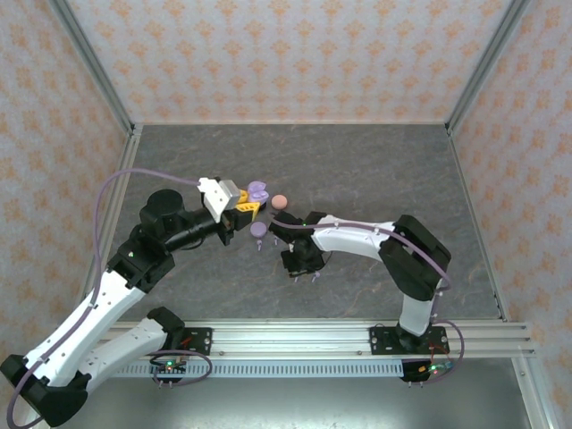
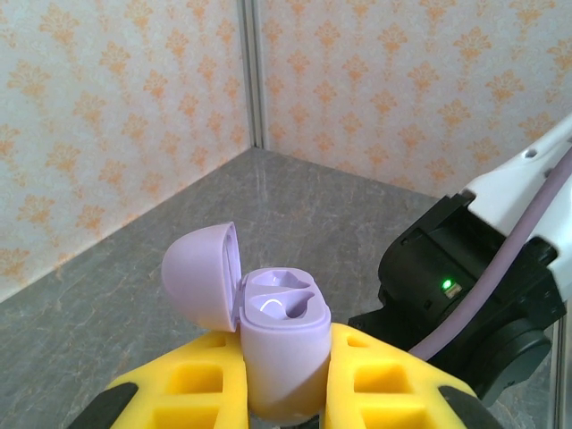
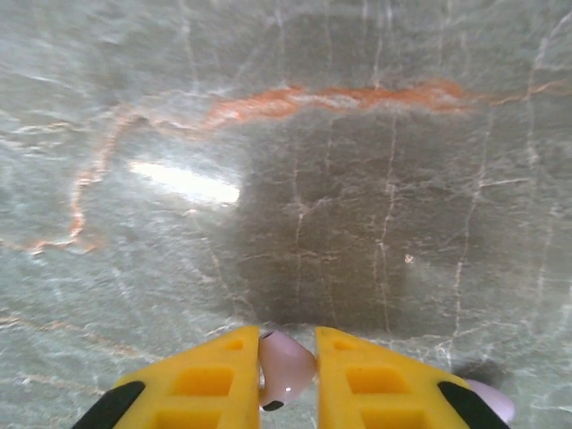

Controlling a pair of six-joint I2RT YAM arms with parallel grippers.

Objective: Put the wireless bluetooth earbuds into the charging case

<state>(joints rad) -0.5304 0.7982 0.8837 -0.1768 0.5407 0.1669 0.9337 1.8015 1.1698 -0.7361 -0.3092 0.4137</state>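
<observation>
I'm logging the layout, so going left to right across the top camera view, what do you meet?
The left gripper holding the open lilac case → pink round case → right arm's white forearm.

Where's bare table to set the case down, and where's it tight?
Bare: far strip of table up to the back wall, and the right side beyond the right arm. Crowded: centre, where the left claw with the open case, pink disc, lilac disc and right claw holding an earbud bunch together.
</observation>
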